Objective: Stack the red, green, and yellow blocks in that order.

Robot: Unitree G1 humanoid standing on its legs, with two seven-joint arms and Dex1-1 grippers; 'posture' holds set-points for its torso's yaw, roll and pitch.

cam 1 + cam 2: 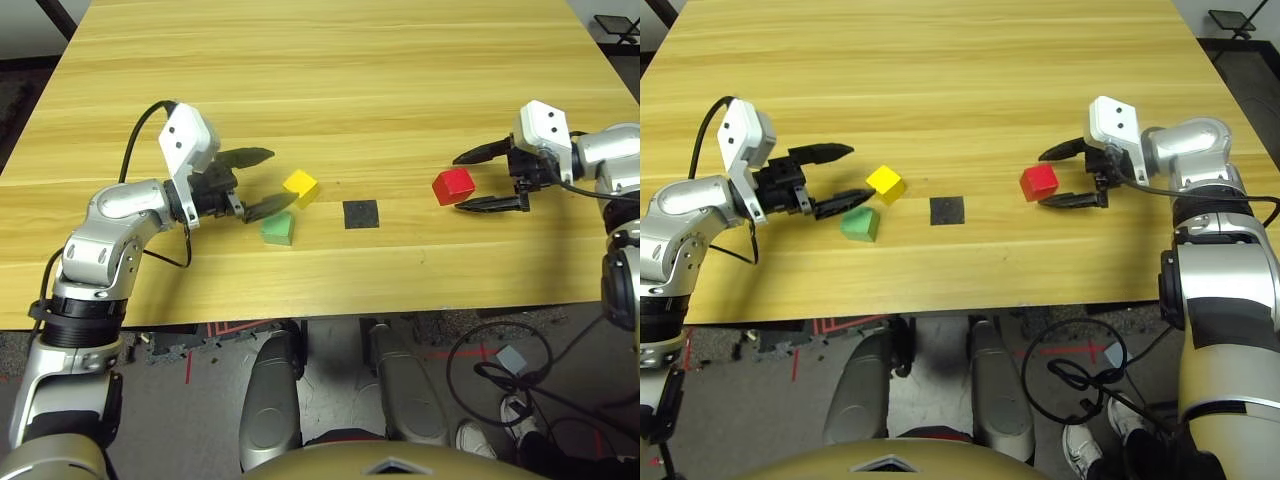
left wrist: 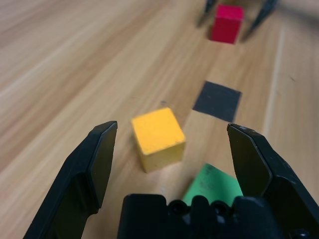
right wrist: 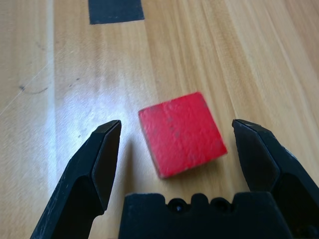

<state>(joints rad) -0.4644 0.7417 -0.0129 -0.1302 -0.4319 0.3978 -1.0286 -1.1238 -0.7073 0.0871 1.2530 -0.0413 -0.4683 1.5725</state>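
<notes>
Table (image 1: 330,275): bears all items. Right claw (image 3: 177,149): spread, unloaded; red block (image 3: 182,134) lies just ahead, between its fingertips' lines, cube, no long axis; right arm nearer. Left claw (image 2: 172,132): spread, near yellow block (image 2: 159,137) and green block (image 2: 213,185).

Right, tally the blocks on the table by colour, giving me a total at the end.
Red: 1 block
Green: 1 block
Yellow: 1 block
Total: 3 blocks
</notes>
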